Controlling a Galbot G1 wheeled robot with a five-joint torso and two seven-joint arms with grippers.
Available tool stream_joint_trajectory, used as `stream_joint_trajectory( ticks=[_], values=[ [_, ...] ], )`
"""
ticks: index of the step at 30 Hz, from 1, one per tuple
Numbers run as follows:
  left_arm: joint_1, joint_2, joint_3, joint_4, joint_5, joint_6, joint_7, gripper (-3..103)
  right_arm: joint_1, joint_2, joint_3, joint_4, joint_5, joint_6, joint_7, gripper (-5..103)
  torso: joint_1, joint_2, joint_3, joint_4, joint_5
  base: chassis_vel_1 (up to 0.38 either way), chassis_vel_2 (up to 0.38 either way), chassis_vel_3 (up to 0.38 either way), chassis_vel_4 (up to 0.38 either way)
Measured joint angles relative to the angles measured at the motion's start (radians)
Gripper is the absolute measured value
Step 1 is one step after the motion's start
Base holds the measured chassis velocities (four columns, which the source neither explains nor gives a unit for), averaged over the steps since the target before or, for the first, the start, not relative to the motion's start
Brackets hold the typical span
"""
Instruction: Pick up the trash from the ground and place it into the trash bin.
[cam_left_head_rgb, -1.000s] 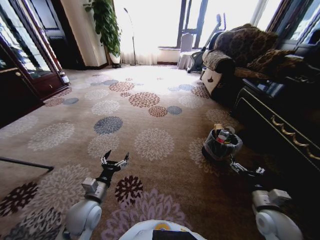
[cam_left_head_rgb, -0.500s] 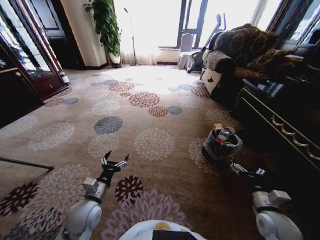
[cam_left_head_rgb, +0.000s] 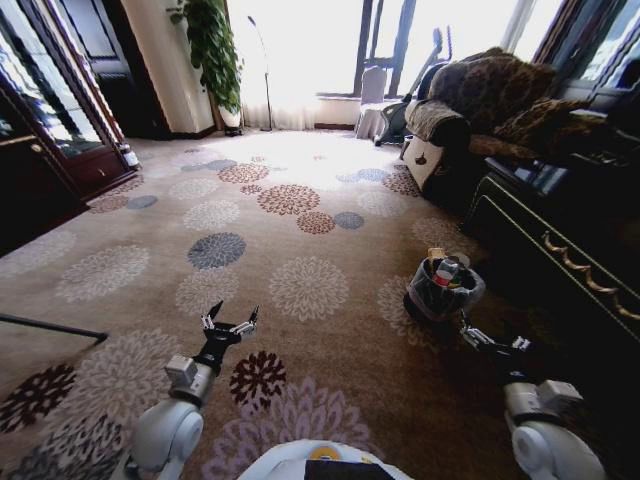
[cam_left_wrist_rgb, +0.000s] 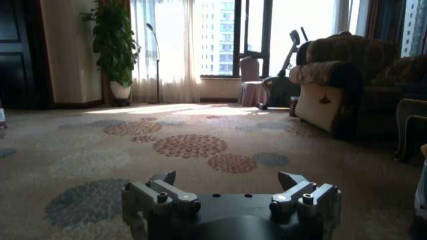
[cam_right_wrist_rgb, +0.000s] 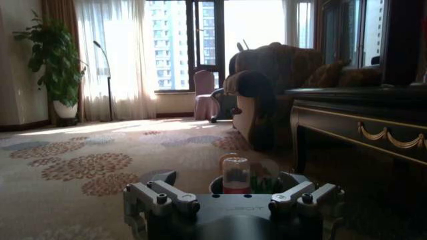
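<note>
The trash bin, small and dark with a grey liner over its rim, stands on the carpet at the right, near a dark cabinet. Trash sticks out of it: a clear bottle with a red label and a yellowish packet. In the right wrist view the bottle rises just beyond the fingers. My right gripper hangs low and open, just on my side of the bin. My left gripper is open over the carpet at the lower left, holding nothing. Both grippers also show open in their wrist views.
A dark cabinet with gold trim runs along the right. An armchair with a brown throw stands behind it. A dark wooden cupboard is at the left, with a potted plant by the window. Flower-patterned carpet lies between.
</note>
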Motion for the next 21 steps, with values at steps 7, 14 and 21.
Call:
stream_joint_trajectory(
  ticks=[7, 14, 21],
  values=[
    [0.0, 0.0, 0.0, 0.0, -0.001, 0.0, 0.0, 100, 0.0, 0.0, 0.0, 0.0, 0.0, 0.0, 0.0, 100, 0.0, 0.0, 0.0, 0.0, 0.0, 0.0, 0.0, 0.0, 0.0],
    [0.0, 0.0, 0.0, 0.0, -0.001, 0.0, 0.0, 100, 0.0, 0.0, 0.0, 0.0, 0.0, 0.0, 0.0, 100, 0.0, 0.0, 0.0, 0.0, 0.0, 0.0, 0.0, 0.0, 0.0],
    [0.0, 0.0, 0.0, 0.0, -0.001, 0.0, 0.0, 100, 0.0, 0.0, 0.0, 0.0, 0.0, 0.0, 0.0, 100, 0.0, 0.0, 0.0, 0.0, 0.0, 0.0, 0.0, 0.0, 0.0]
  ],
)
